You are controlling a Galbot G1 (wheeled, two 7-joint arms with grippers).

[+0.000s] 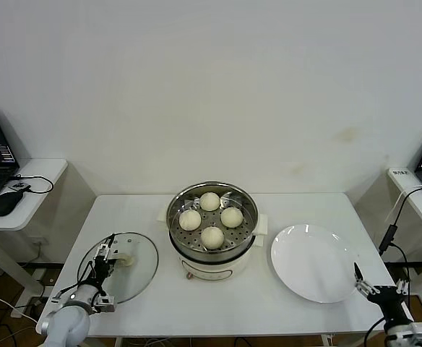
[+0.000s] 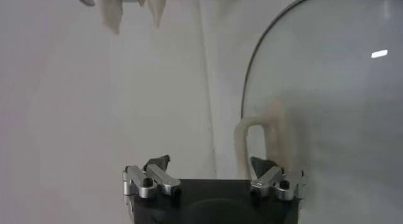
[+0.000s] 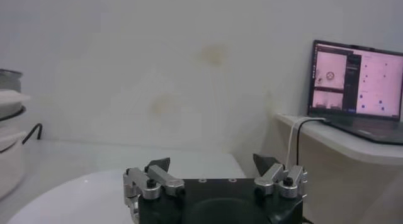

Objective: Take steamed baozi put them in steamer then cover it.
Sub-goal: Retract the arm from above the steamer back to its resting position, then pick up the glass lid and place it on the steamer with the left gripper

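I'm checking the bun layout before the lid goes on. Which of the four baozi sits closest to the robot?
The baozi at the front of the steamer; in the head view the other three sit farther back.

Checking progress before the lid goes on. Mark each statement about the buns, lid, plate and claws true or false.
1. All four baozi sit in the steamer. True.
2. The cover is already on the steamer. False: it lies on the table, to the steamer's left.
3. The white plate holds one bun. False: it holds none.
4. The left claw is over the cover, by its handle. True.
5. The right claw grips the plate. False: it is open, off the plate's right edge.
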